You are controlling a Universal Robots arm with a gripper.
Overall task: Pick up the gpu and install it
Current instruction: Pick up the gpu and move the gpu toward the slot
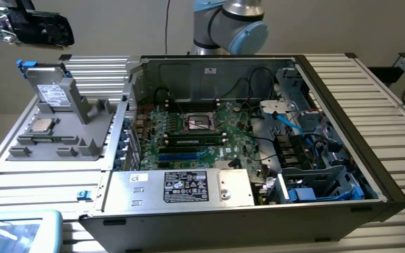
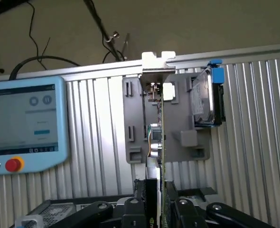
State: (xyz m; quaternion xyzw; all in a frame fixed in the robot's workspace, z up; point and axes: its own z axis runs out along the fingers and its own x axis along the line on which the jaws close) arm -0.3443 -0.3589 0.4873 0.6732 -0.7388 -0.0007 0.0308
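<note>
Since the gpu [image 1: 44,29] hangs clear in the air, above the far corner of the worktop [image 1: 371,95] on the exterior view's left, the step in hand looks like the carry towards the open computer case [image 1: 329,79]. To do it well, I judge the card should stay flat between the jaws without twisting. It should also pass high enough to clear the case wall and the loose cables inside. Its thin board would likely bend or slip if it knocks the grey holder [image 1: 69,121] beneath it, where the hard drive [image 1: 51,92] and the processor chip [image 1: 40,125] sit.

From the wrist, the claw [image 2: 158,202] is about half closed and clamped on the gpu [image 2: 160,128], with one jaw pressed on each face. The card stands edge-on, with its silver bracket [image 2: 158,61] at the end farthest from the jaws. Nothing else touches the claw. The control tablet [image 2: 26,123] lies on the worktop to one side, well apart from the card.
</note>
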